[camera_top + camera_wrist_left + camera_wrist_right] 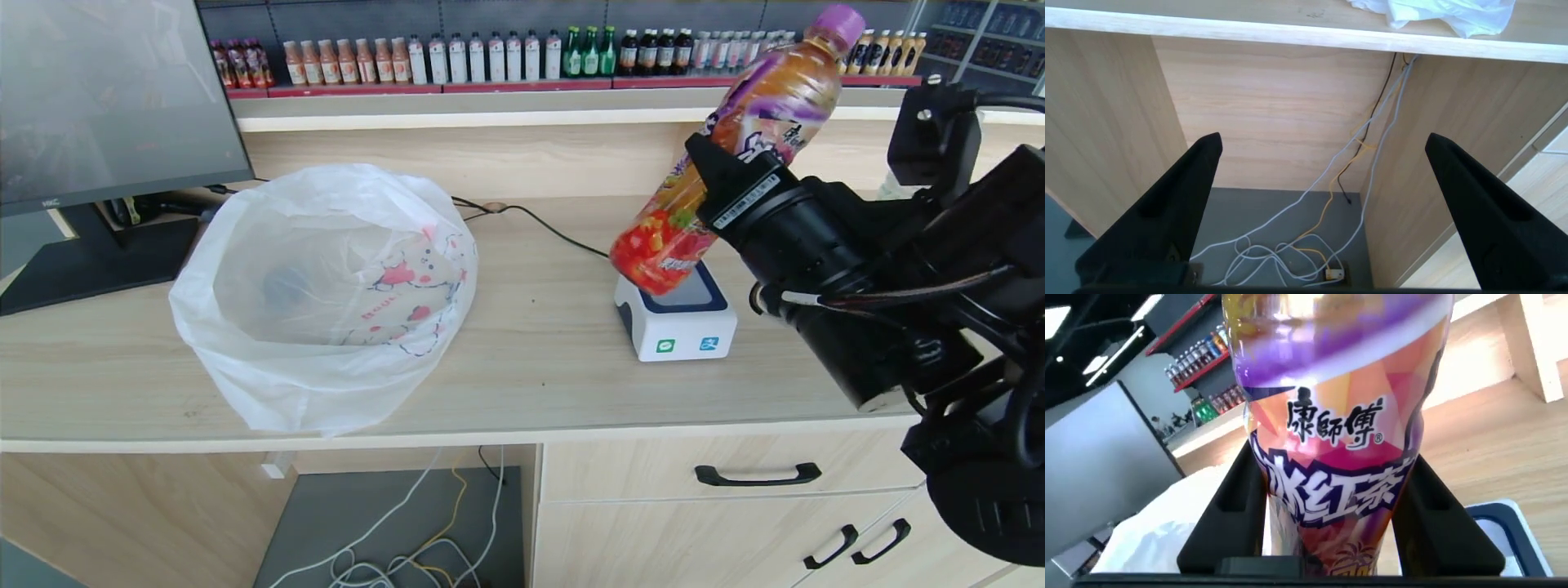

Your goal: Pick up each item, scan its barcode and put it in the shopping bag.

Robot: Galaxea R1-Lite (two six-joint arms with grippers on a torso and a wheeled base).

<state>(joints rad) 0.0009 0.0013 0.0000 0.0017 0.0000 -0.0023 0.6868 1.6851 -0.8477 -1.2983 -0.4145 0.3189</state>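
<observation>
1. Bottle point(739, 139) is clamped mid-body by right gripper point(722, 175), tilted, cap up-right, base just over scanner point(678, 318).
2. Bag point(326, 302) is set well left.
3. Left gripper point(1323, 143) is spread wide, empty, below counter point(1249, 28).

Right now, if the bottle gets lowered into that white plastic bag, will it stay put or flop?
Likely floppy: the bag is thin, crinkled film. Its mouth stands open on the counter with something showing inside, so it may stay put. The full-looking bottle could drag the rim down if it catches.
</observation>
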